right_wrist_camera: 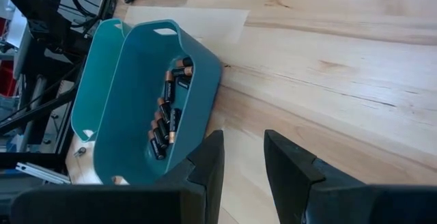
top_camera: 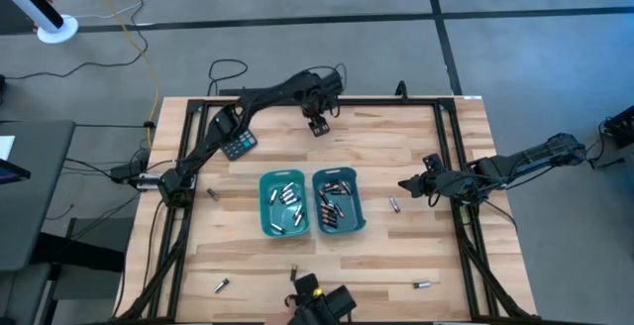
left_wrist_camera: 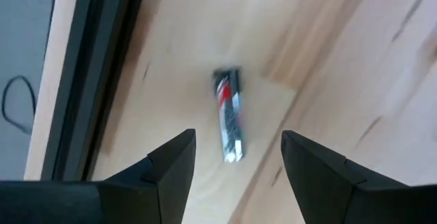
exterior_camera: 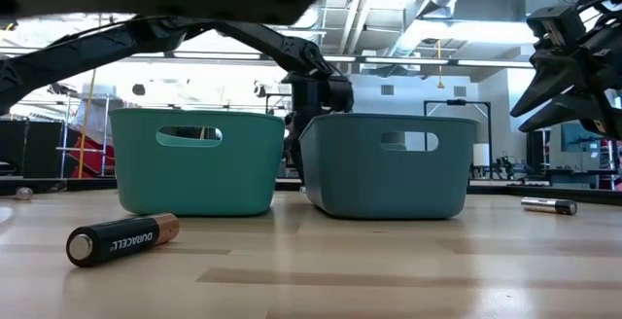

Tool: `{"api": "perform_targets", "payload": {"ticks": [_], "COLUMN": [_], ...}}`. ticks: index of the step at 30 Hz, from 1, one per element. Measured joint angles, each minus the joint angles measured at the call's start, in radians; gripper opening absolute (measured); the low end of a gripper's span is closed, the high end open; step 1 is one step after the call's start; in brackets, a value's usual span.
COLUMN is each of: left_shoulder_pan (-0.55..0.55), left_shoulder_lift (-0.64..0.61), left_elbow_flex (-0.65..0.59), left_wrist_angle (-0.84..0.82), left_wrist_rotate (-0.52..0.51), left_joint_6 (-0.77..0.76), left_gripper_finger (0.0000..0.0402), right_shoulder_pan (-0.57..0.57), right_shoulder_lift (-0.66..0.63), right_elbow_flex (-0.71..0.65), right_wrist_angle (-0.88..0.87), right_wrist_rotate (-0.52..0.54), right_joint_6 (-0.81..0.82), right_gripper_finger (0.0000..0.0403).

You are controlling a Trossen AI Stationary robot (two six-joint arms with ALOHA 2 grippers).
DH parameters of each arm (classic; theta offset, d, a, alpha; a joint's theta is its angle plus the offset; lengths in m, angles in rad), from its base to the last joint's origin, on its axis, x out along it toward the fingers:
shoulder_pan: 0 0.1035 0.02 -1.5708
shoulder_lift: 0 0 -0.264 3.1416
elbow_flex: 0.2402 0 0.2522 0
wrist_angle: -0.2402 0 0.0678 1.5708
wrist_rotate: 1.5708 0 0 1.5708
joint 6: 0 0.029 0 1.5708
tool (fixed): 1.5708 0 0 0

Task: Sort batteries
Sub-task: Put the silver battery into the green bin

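Note:
Two teal bins stand side by side mid-table. The left bin [top_camera: 284, 204] holds silvery batteries and the right bin [top_camera: 339, 202] holds dark ones with copper ends [right_wrist_camera: 167, 118]. My left gripper [top_camera: 317, 125] is near the table's far edge, open, above a silvery battery with a red band [left_wrist_camera: 229, 115] that lies flat on the wood between its fingertips [left_wrist_camera: 239, 142]. My right gripper [top_camera: 407, 183] hovers right of the right bin, slightly open and empty [right_wrist_camera: 242, 149]. A loose battery [top_camera: 394, 205] lies on the table just near of it.
A black calculator [top_camera: 238, 145] lies at the far left. Loose batteries lie left of the bins [top_camera: 212, 194], near the front edge [top_camera: 221, 285] [top_camera: 426, 284], and right before the low camera [exterior_camera: 121, 238]. A dark frame rail [left_wrist_camera: 95, 67] borders the table beside my left gripper.

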State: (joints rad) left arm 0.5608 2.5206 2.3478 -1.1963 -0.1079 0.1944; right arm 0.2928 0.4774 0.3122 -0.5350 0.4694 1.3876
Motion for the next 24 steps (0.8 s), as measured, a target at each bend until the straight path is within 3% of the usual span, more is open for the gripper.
{"api": "perform_targets", "payload": {"ticks": [7,11,17,24], "left_shoulder_pan": [-0.008,0.009,0.04,0.058], "left_shoulder_lift": [0.0,0.002,0.002,-0.002], "left_elbow_flex": [-0.029,-0.047,-0.05,-0.076], "left_wrist_angle": [0.111,0.098,0.002,-0.001], "left_wrist_rotate": [0.016,0.102,0.141,0.175], "left_joint_6": [-0.001,-0.037,-0.101,-0.159], "left_gripper_finger": [0.021,0.0199,0.0154,0.0096], "right_shoulder_pan": [0.0,0.0,0.0,0.0], "right_shoulder_lift": [0.0,0.0,0.0,0.001], "right_elbow_flex": [0.0,0.0,0.0,0.0], "right_wrist_angle": [0.0,-0.001,-0.002,-0.002], "right_wrist_rotate": [0.0,0.0,0.0,0.0], "right_joint_6": [0.0,0.0,0.0,-0.006], "right_gripper_finger": [0.0122,0.0122,0.0122,0.0122]}}
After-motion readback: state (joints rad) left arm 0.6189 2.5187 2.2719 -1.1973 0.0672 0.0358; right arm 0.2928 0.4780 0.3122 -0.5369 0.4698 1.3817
